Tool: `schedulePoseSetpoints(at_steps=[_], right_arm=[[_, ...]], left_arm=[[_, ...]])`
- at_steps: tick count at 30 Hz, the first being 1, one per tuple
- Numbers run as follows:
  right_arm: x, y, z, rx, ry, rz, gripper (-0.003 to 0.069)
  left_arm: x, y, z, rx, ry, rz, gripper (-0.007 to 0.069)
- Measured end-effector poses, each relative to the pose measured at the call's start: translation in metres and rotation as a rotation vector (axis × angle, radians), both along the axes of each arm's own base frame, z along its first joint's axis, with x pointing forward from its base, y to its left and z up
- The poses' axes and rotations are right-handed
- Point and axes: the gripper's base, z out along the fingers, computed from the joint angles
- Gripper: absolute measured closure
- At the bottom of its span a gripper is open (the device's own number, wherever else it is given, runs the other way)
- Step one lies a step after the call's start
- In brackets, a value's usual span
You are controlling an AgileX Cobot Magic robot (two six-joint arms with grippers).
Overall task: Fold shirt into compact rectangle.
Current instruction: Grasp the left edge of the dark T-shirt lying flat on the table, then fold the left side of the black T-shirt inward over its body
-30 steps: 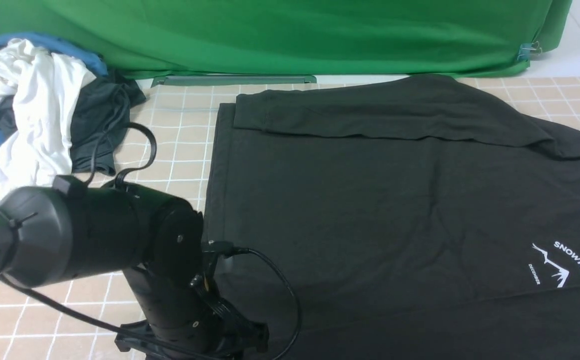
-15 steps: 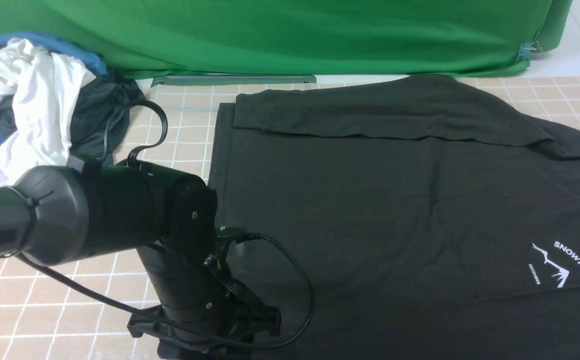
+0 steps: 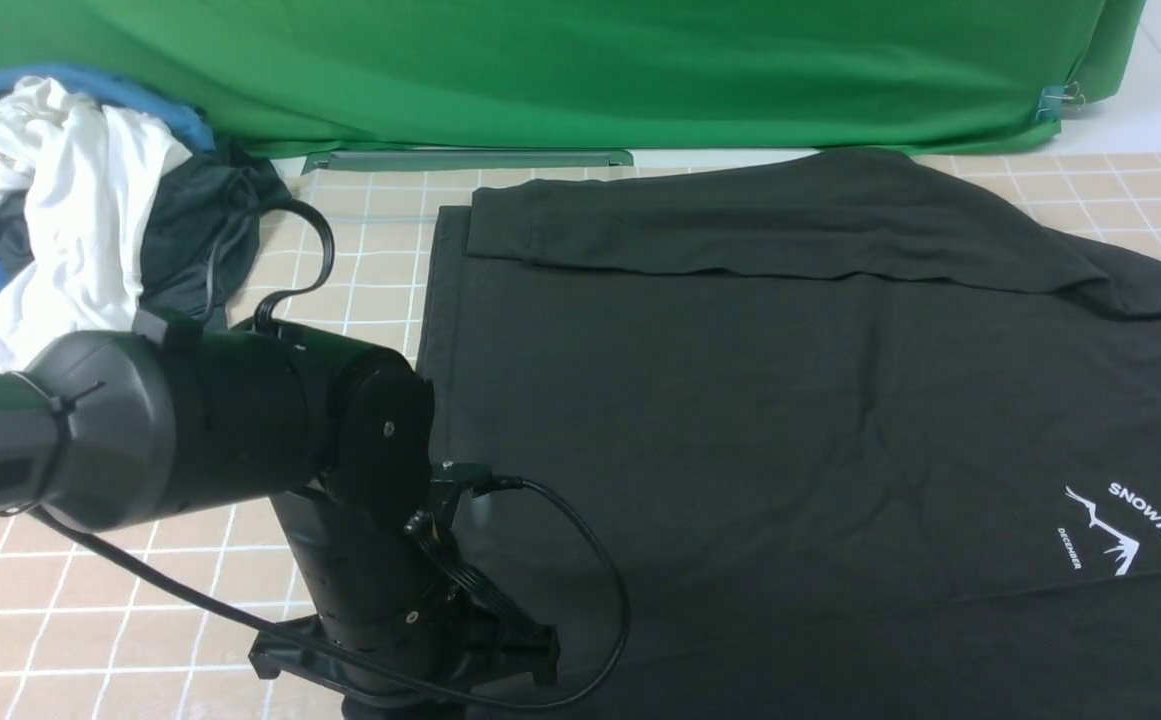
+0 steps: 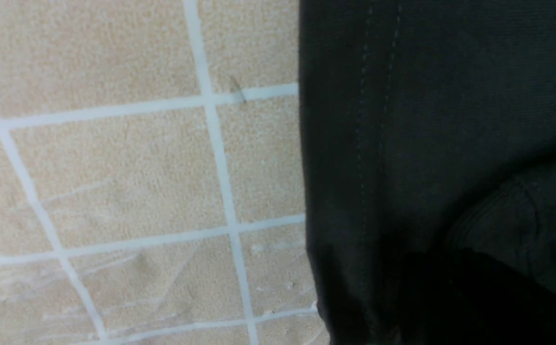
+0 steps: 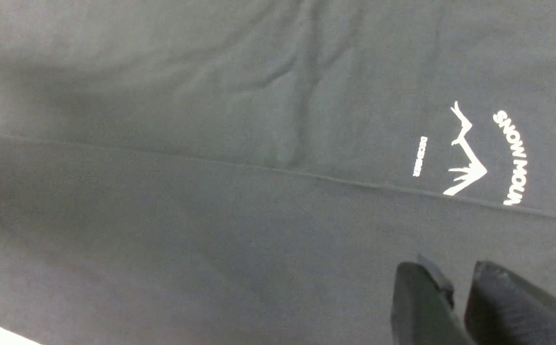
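The tiled counter (image 3: pixel 360 260) runs back to a green backdrop (image 3: pixel 540 70). The black shirt (image 3: pixel 740 400) lies flat over the counter's middle and right. Its hem faces left, a sleeve is folded in along the far side, and a flap is folded over along the near side. A pile of white, blue and dark clothes (image 3: pixel 70 200) sits at the far left corner, apart from the shirt.

The left arm (image 3: pixel 190 440) reaches in from the left and bends down at the shirt's near left corner. The left hand (image 4: pixel 469 302) is closed there, just inside the stitched hem. Cloth puckers up against it, so it looks clamped on the shirt. The right hand (image 5: pixel 455 275) is over the near flap, just short of the white mountain logo (image 5: pixel 464 158). Its fingers (image 5: pixel 416 297) stand a narrow gap apart with nothing between them. They do not touch the cloth.

Compared with a second ago, the left arm has hardly moved, but its hand has gone from wide apart to closed. The shirt and the pile lie as they did.
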Motion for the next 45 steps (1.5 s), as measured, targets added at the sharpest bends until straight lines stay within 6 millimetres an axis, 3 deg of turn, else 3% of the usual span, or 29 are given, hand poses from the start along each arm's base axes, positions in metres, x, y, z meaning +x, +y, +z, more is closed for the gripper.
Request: schedulePoseSetpoints(at_steps=[7, 11, 18, 22, 26, 34, 39, 43, 45], right_arm=[[0.000, 0.000, 0.000, 0.000, 0.001, 0.000, 0.0496], [-0.001, 0.000, 0.000, -0.013, 0.002, 0.020, 0.0613], [-0.001, 0.000, 0.000, -0.015, 0.003, 0.024, 0.0627], [0.000, 0.000, 0.000, -0.015, -0.005, 0.022, 0.0627], [0.001, 0.000, 0.001, -0.014, -0.018, 0.020, 0.0627], [0.001, 0.000, 0.001, -0.015, -0.019, 0.020, 0.0627], [0.001, 0.000, 0.001, -0.015, -0.020, 0.019, 0.0627], [0.002, 0.000, 0.001, -0.015, -0.026, 0.018, 0.0624], [0.002, 0.000, 0.001, -0.015, -0.028, 0.018, 0.0622]], left_arm=[[0.007, -0.003, 0.040, -0.054, -0.102, -0.016, 0.0603], [0.029, -0.002, 0.070, -0.107, -0.204, 0.024, 0.0603], [0.075, 0.027, 0.127, -0.198, -0.345, 0.188, 0.0603], [0.090, 0.043, 0.140, -0.212, -0.391, 0.241, 0.0603], [0.106, 0.049, 0.129, -0.208, -0.400, 0.272, 0.0603], [0.153, 0.041, 0.073, -0.179, -0.486, 0.286, 0.0603], [0.164, 0.041, 0.043, -0.124, -0.456, 0.279, 0.0601], [0.169, 0.042, 0.033, -0.103, -0.464, 0.312, 0.0575], [0.175, 0.044, 0.031, -0.086, -0.480, 0.335, 0.0525]])
